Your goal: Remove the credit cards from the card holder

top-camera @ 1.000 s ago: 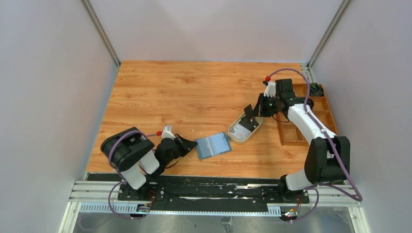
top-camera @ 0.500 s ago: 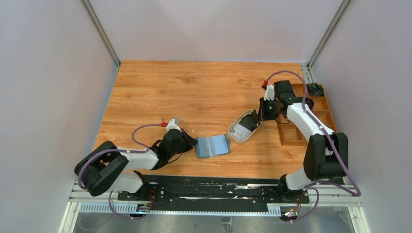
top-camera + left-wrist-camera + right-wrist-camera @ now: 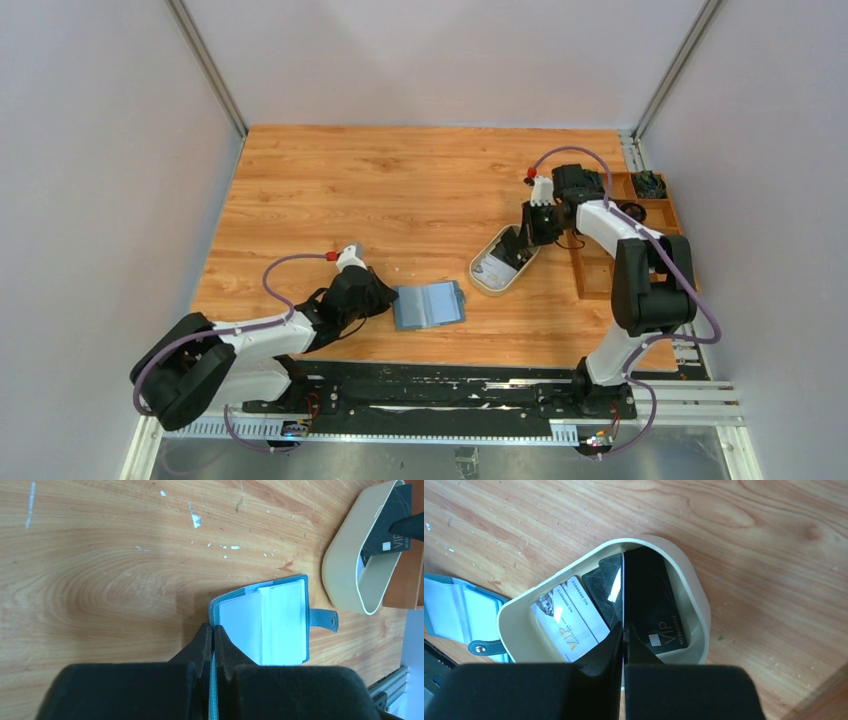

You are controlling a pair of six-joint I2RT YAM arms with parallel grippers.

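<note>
Holder (image 3: pixel 428 305) lies open on the surface (image 3: pixel 400 190), straight ahead of the left hand (image 3: pixel 213 636), whose fingers are pressed together on its near teal edge; its long axis runs away from that hand, roughly toward the tray (image 3: pixel 698 605), with the snap tab (image 3: pixel 324 620) at the far end; the right hand (image 3: pixel 623 631) pinches a black card (image 3: pixel 646 595) down in the tray, beside a whitish card (image 3: pixel 569 615); the left arm is the nearer to the holder; whether its pale sleeves hide more cards I cannot tell.
</note>
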